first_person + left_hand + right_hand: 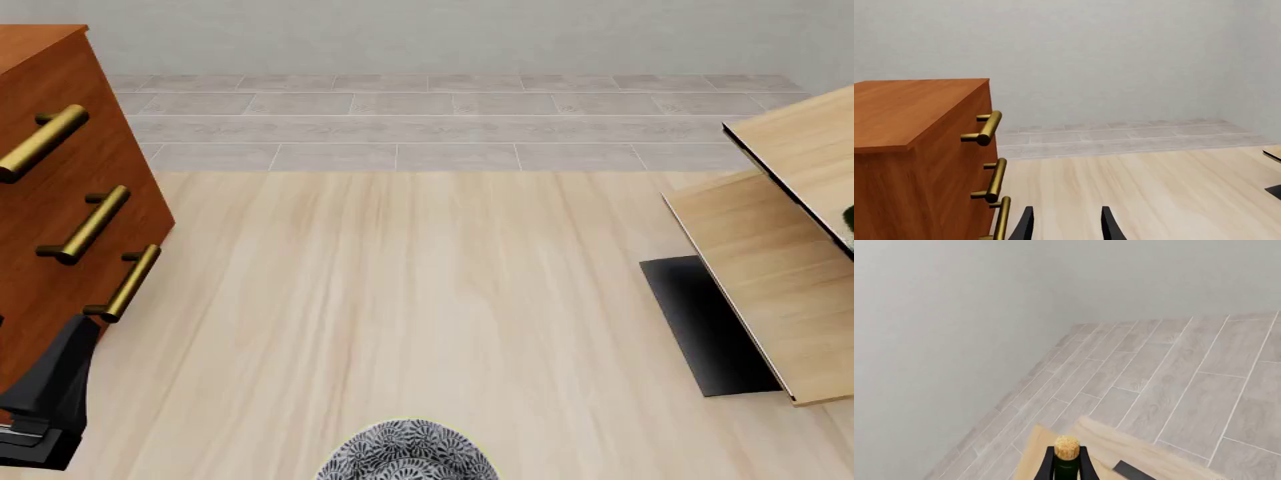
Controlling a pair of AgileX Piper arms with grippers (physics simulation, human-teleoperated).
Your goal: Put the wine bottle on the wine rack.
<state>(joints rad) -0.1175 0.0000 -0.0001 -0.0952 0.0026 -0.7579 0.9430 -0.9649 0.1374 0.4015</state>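
The bench [400, 290] is pale wood, running out to a far edge with grey tiled floor [441, 110] and a plain wall beyond it. At the bench's left edge is the reddish-brown cabinet [54, 220], its front turned toward the middle, with three brass bar handles [87, 225] stacked down it. At the right edge is the wine rack [767, 290]: slanted light-wood panels with thin dark edges, partly cut off by the frame, on a black flat base [701, 325] whose near-left part shows from under the lower panel. At the near edge, about centre, there's a grey patterned rounded thing [407, 455]; I can't tell what it is. My left arm [47, 400] is black, low in the near-left corner, right by the cabinet's bottom handle. The left gripper [1066, 227] is released: two dark fingers [1024, 225] apart, only bare bench between them, handles just beside. The wine bottle [1067, 472] is up in the right gripper [1067, 462], and only the wrist camera shows it: dark green neck, with pale rack panels and floor tiles past it. The right gripper is clenched on that neck, one finger tight against each side. The tan cork [1067, 447] sticks out just past the fingertips. A dark green sliver at the front view's right edge above the rack is maybe the bottle, too small to say.
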